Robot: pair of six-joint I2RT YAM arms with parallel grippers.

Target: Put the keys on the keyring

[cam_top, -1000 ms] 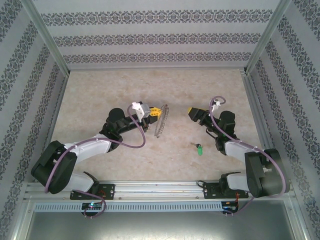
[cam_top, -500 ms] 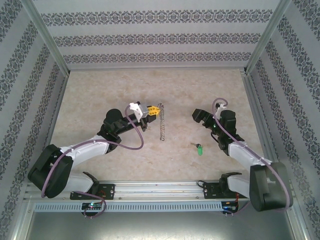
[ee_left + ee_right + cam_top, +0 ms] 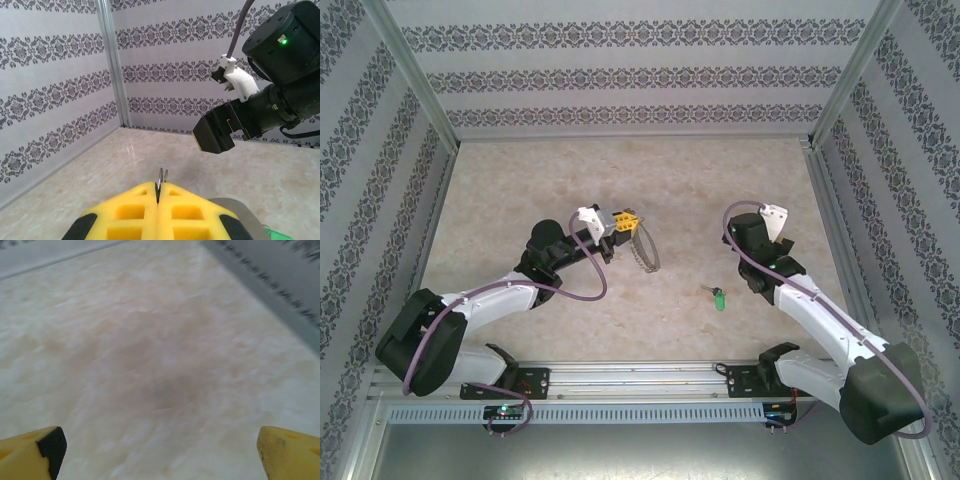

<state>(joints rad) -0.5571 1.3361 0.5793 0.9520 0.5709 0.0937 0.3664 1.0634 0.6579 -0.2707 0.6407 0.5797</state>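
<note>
The keyring (image 3: 643, 251), a thin grey metal hoop with a beaded fringe, is clamped in the yellow-padded left gripper (image 3: 628, 222) over mid-surface, well clear of every edge. The green-headed key (image 3: 718, 297) lies toward the near edge on the open marbled table (image 3: 570, 170); right gripper (image 3: 160, 460) spread wide, holding nothing

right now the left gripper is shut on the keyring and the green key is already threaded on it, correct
Not quite. The left gripper is shut on the keyring, but the green key is not threaded on it. The top external view shows the key lying on the table, apart from the ring and nearer the right arm.
</note>
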